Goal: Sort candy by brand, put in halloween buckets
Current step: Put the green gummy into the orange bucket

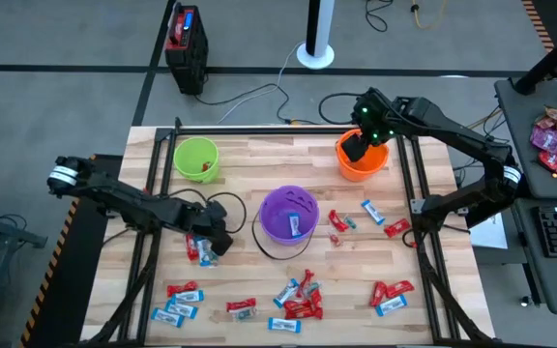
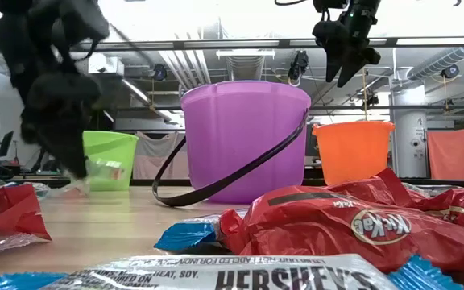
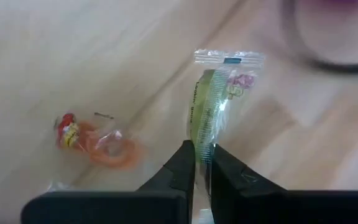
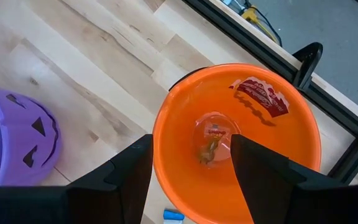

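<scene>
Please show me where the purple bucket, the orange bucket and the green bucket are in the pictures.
purple bucket (image 1: 280, 205), high view, on its rim.
orange bucket (image 4: 303, 124), right wrist view, on its inner wall.
green bucket (image 1: 190, 147), high view, on its inner wall.

Even, bright light from overhead fills the scene; ceiling strips (image 2: 244, 53) glow in the low view. Shadows on the worktop (image 1: 249, 159) are faint and soft, lying close under the buckets. The low view blurs the left arm (image 2: 51, 89) into a dark smear, and the nearest candy (image 2: 240, 278) is soft. The left wrist view is hazy throughout. The right wrist view is crisp, with slight sheen inside the orange bucket (image 4: 291, 168).
</scene>
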